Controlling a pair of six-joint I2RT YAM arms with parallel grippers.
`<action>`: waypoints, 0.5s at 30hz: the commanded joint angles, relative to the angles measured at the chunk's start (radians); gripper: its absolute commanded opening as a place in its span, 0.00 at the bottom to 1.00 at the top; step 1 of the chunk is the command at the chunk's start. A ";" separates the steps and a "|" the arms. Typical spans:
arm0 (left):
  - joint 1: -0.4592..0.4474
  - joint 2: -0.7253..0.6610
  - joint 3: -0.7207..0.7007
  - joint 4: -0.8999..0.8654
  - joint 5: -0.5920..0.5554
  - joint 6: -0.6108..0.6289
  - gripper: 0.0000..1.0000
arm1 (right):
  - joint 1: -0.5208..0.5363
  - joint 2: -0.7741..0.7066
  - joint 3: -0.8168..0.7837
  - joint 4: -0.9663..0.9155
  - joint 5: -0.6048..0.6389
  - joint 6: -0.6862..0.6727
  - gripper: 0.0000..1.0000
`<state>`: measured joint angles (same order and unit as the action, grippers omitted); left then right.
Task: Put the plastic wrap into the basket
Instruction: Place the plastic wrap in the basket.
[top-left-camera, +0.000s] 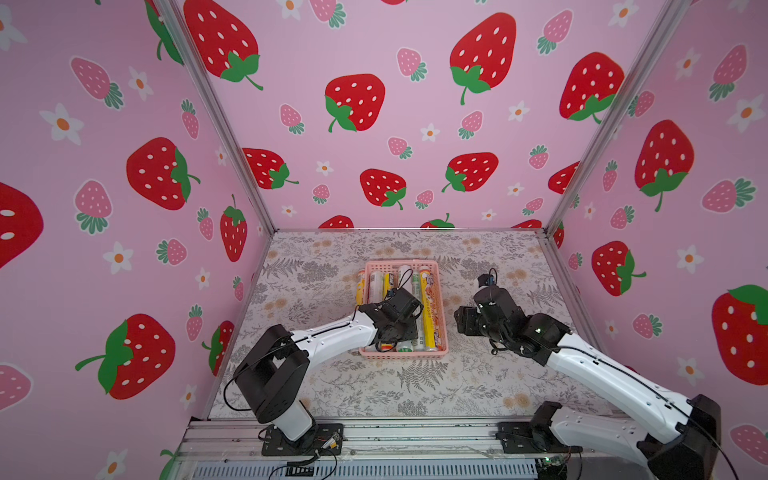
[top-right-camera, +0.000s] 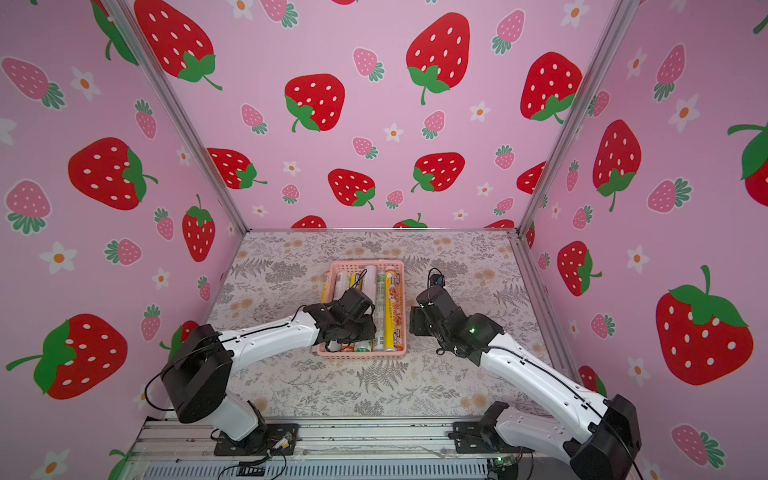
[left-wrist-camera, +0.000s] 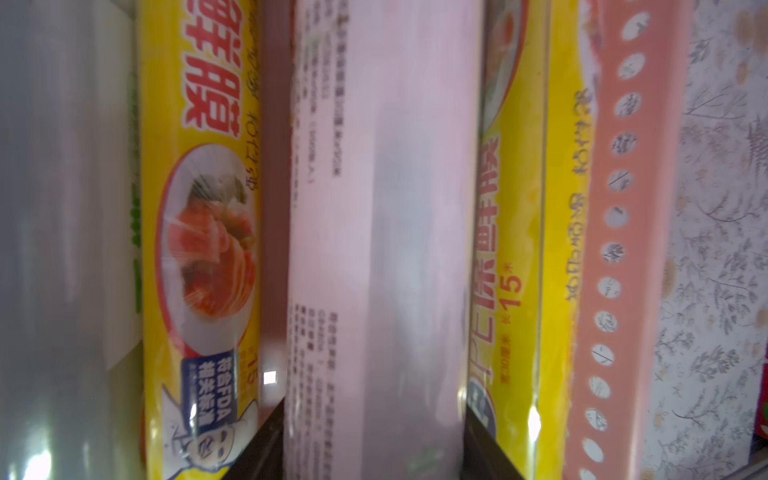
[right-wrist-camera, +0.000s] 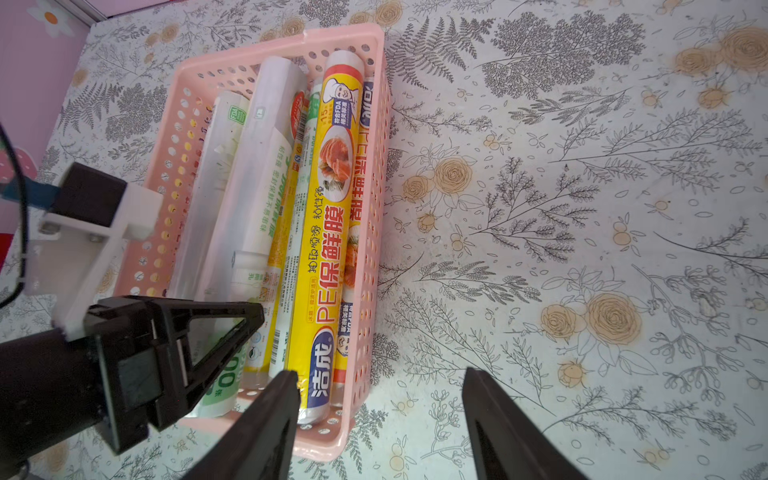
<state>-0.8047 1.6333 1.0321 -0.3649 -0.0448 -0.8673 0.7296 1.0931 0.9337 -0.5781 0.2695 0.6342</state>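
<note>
My left fingers (left-wrist-camera: 268, 440) clamp a white roll (left-wrist-camera: 374, 249) lengthwise in the basket (right-wrist-camera: 374, 232), lined up to drop between two yellow rolls (left-wrist-camera: 199, 208), while my right fingers (right-wrist-camera: 266, 436) hang apart and empty over the counter (right-wrist-camera: 582, 208) beside it.

The pink perforated basket (top-left-camera: 443, 307) sits flat, one long wall just beside the right pincer (right-wrist-camera: 382, 415). Rolls of plastic wrap lie lengthwise in it, packed side by side and partly stacked. The yellow rolls (right-wrist-camera: 328, 232) with food pictures are nearest the right pincer, and the white-silver rolls (right-wrist-camera: 257, 166) with green labels are farther from it. One white roll (left-wrist-camera: 374, 249) lies between the fingers (left-wrist-camera: 266, 440) of the left pincer (left-wrist-camera: 376, 453), flanked by yellow rolls.
</note>
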 joint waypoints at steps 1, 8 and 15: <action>-0.013 0.036 0.068 0.036 -0.001 0.012 0.43 | -0.003 -0.010 0.013 -0.012 0.030 -0.028 0.68; -0.037 0.057 0.082 0.013 -0.031 0.013 0.56 | -0.003 -0.008 0.002 -0.008 0.020 -0.031 0.68; -0.038 0.034 0.106 -0.043 -0.050 0.053 0.71 | -0.004 0.002 -0.001 0.004 0.006 -0.026 0.68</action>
<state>-0.8379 1.6855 1.0920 -0.3698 -0.0723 -0.8478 0.7296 1.0931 0.9337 -0.5774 0.2771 0.6163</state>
